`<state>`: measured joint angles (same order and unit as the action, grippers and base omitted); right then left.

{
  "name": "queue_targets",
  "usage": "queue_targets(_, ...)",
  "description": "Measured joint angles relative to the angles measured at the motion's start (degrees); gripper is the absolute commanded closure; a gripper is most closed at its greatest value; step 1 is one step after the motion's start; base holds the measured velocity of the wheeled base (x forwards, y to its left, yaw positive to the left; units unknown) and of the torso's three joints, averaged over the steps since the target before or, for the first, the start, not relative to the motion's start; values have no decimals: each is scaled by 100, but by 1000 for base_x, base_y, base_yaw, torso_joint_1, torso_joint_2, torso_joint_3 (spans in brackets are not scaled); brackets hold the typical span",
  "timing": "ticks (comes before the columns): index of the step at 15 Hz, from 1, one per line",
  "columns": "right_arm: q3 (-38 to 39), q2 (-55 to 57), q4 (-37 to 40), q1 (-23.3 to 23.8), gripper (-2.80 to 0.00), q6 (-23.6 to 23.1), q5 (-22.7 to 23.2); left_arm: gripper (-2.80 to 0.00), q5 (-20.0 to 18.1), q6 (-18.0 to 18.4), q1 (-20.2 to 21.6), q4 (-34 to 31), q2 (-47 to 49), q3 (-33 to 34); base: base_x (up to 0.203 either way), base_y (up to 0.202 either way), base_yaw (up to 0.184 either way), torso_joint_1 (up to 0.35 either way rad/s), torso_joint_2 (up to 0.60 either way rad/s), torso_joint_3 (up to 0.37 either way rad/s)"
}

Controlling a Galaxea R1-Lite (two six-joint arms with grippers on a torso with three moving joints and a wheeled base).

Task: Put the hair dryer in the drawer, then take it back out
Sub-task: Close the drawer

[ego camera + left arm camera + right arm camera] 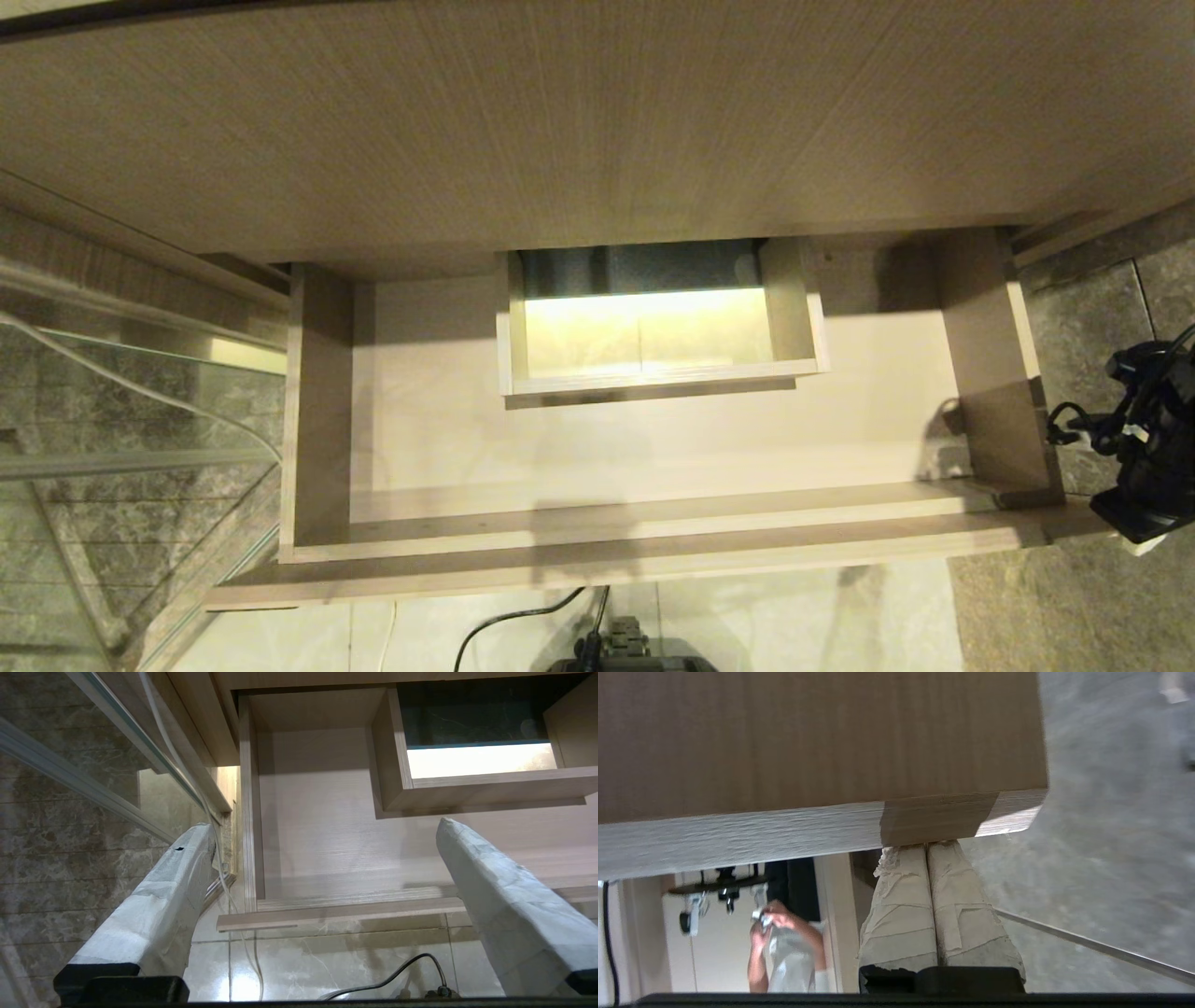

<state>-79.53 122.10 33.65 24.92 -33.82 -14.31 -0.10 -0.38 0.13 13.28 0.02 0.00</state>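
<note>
The drawer (653, 448) is pulled out below me, wide and shallow, in light beige wood grain. Its floor is bare, and a boxed cut-out (653, 317) sits mid-back. No hair dryer shows in any view. My right gripper (1134, 532) is at the right end of the drawer's flat front (607, 560). In the right wrist view its taped fingers (901, 896) are shut together, empty, with their tips against the front's edge (938, 816). My left gripper (324, 823) hangs open over the drawer's left front corner (247, 905), holding nothing, and is out of the head view.
A wood-grain top panel (597, 121) overhangs the back of the drawer. A glass panel (112, 420) stands at the left. Marble floor tiles (1083, 607) lie around, with a black cable (523, 621) in front. A person (784, 942) shows in the right wrist view.
</note>
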Motion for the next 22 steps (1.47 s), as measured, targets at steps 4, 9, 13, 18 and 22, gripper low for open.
queue_targets(4, -186, -18, -100, -4, 0, 1, 13, -280, 2, -2, 2, 0, 0, 0, 0, 0, 0, 0, 0, 0)
queue_targets(9, -281, -52, -232, -44, 0, 7, 75, -280, 1, 2, 0, 4, 0, 0, 0, 0, 0, 0, 0, 0)
queue_targets(13, -430, -60, -248, -65, 0, 17, 277, -280, 0, -2, -2, 2, 0, 0, 0, 0, 0, 0, 0, 0)
queue_targets(18, -713, -52, -271, -109, 0, -1, 526, -280, 0, 0, 2, 0, 0, 0, 0, 0, 0, 0, 0, 0)
queue_targets(22, -915, -41, -286, -128, 0, -59, 887, -280, 2, 2, 1, 1, 0, 0, 0, 0, 0, 0, 0, 0)
